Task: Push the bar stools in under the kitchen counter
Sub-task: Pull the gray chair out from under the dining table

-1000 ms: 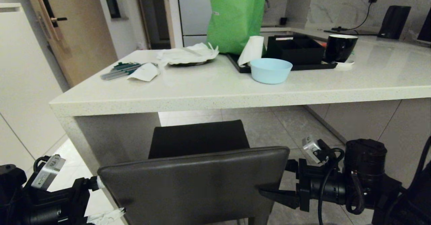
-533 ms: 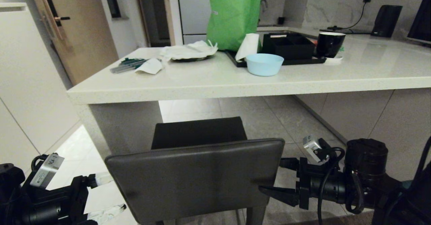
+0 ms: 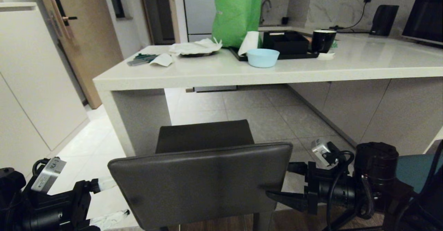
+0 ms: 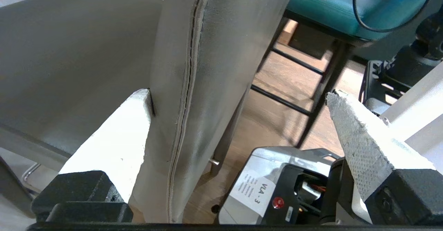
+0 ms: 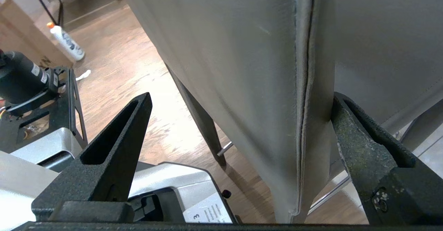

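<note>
The dark grey bar stool (image 3: 200, 182) stands right in front of me, its square back towards me and its seat (image 3: 204, 136) facing the kitchen counter (image 3: 242, 75), a floor gap between them. My left gripper (image 3: 110, 203) (image 4: 238, 94) is open astride the back's left edge (image 4: 207, 51), one white finger (image 4: 131, 127) against its front face. My right gripper (image 3: 280, 181) (image 5: 242, 96) is open astride the right edge (image 5: 242, 51), one black finger (image 5: 360, 141) on the front face. The teal stool (image 3: 415, 168) (image 4: 322, 9) shows at my right.
On the counter stand a green bag (image 3: 238, 13), a light blue bowl (image 3: 263, 57), a black tray (image 3: 287, 44) with a mug (image 3: 323, 40), and papers (image 3: 195, 47). A wooden door (image 3: 79, 40) and white cabinet (image 3: 31, 79) are at left. A bottle (image 5: 65, 40) stands on the wood floor.
The counter has drawn farther off in the head view, showing more floor under it. The grey stool and both grippers keep their place in the picture: the camera has backed away, the stool with it.
</note>
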You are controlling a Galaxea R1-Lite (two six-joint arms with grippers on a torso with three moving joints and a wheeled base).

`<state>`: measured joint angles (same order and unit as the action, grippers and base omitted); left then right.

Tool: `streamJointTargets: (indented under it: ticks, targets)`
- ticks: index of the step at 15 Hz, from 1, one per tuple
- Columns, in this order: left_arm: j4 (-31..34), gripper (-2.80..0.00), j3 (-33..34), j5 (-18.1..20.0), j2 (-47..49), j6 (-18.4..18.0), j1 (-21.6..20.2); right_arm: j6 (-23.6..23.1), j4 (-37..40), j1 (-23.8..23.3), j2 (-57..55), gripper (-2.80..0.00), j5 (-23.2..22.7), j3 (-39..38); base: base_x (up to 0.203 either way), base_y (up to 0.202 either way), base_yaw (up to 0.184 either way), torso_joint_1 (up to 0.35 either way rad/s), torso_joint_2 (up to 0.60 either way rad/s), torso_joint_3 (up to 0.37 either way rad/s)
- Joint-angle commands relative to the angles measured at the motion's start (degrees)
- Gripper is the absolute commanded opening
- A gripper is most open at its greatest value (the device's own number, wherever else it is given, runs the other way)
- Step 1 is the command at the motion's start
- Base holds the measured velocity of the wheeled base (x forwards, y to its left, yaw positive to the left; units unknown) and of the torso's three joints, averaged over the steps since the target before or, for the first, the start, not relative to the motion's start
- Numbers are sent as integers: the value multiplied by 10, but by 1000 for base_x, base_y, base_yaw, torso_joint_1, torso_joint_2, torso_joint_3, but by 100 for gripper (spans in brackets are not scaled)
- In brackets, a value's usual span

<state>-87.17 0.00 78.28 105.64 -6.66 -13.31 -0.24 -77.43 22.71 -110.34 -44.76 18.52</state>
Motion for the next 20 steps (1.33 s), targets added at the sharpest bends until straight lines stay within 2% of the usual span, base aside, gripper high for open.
streamJointTargets:
  ticks: [1, 18, 20]
  targets:
    - [-5, 0, 2, 6, -1, 0, 0, 0, -4, 1, 0, 0, -3, -1, -194, 0, -3, 2, -1, 6]
    - [-5, 0, 2, 3, -7, 3, 2, 0, -4, 0, 5, 0, 5, -8, -194, 0, -2, 1, 2, 3]
    - [-5, 0, 2, 3, -11, 5, 3, 0, -4, -5, 5, 0, 5, -8, -76, 0, -2, 0, 2, 1]
